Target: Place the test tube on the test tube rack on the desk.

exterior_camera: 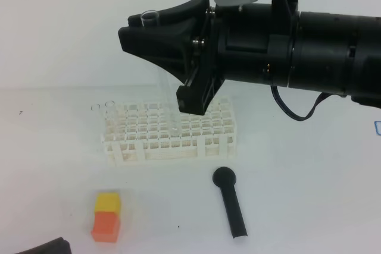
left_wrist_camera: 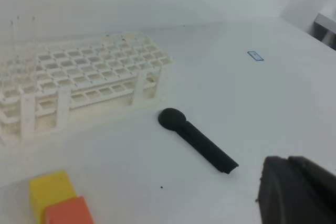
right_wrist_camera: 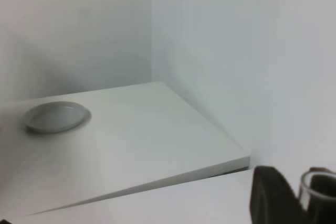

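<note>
My right gripper [exterior_camera: 156, 41] reaches in from the right, above the white test tube rack [exterior_camera: 169, 130] on the desk [exterior_camera: 297, 182]. It is shut on the clear test tube [exterior_camera: 150, 16], held upright with a slight tilt. The tube's rim sticks out above the fingers and its lower part points down at the rack's middle holes. I cannot tell whether the tip is inside a hole. The right wrist view shows the tube's rim [right_wrist_camera: 318, 187] beside a black finger [right_wrist_camera: 270, 199]. Of my left gripper only a dark finger [left_wrist_camera: 299, 192] shows, low over the desk's front.
Two other clear tubes [exterior_camera: 102, 106] stand at the rack's front left corner. A black round-headed stick [exterior_camera: 230, 201] lies in front of the rack [left_wrist_camera: 79, 77]. A yellow and orange block [exterior_camera: 107, 216] sits at the front left. A grey dish [right_wrist_camera: 55, 116] rests on a shelf.
</note>
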You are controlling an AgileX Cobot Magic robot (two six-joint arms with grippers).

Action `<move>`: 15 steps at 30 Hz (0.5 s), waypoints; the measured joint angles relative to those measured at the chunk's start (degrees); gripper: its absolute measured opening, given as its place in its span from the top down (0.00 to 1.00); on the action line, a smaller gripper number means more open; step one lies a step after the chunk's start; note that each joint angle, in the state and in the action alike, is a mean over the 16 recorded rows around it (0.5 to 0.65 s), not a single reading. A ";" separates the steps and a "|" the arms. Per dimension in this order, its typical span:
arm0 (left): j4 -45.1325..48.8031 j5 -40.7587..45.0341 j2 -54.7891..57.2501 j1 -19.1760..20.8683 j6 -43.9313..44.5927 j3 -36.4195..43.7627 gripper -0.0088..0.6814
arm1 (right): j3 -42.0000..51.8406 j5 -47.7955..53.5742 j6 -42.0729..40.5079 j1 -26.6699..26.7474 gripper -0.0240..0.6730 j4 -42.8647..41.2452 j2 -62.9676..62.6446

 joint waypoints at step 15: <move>1.34 -0.44 -1.58 1.63 -0.01 2.80 0.99 | 0.00 0.00 -0.29 0.00 0.80 0.12 0.00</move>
